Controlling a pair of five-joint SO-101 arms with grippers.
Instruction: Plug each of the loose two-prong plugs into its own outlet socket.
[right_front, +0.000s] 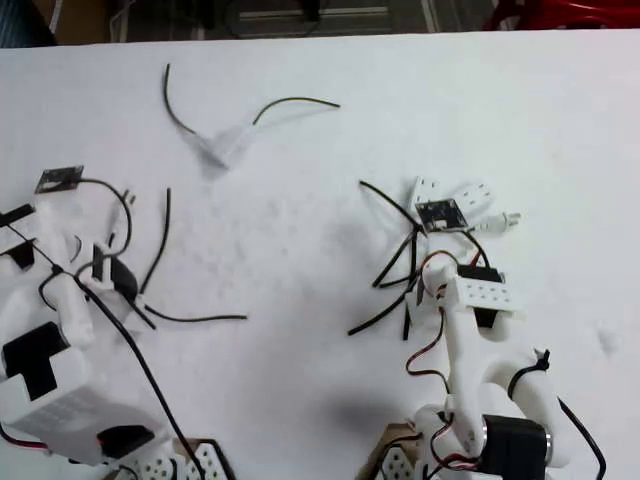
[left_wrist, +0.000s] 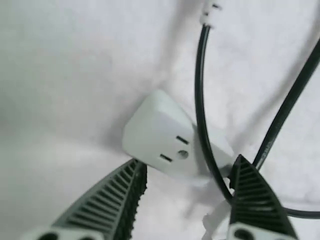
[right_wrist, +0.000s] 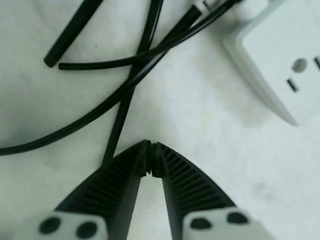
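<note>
Left wrist view: the left claw (left_wrist: 190, 165) is released, its ridged fingers (left_wrist: 117, 200) spread to either side of a white socket block (left_wrist: 160, 135) lying on the worktop (left_wrist: 60, 75). The block's slotted face is turned toward the claw, and its long axis runs across the claw, from one finger toward the other. A black cord (left_wrist: 199, 95) crosses the block's edge beside one finger, so closing now would likely pinch the cord too. The cord ends in a small white plug (left_wrist: 209, 14) farther off.

In the right wrist view the right claw (right_wrist: 150, 152) is clenched on nothing, its tips together above bare worktop. A second socket (right_wrist: 285, 60) lies just beyond it to the far right, and loose cords (right_wrist: 125, 95) lie to the left.

In the high view, what looks like a pale plug (right_front: 220, 150) sits far out mid-worktop, well apart from both arms. The left arm seems nearer to it.
</note>
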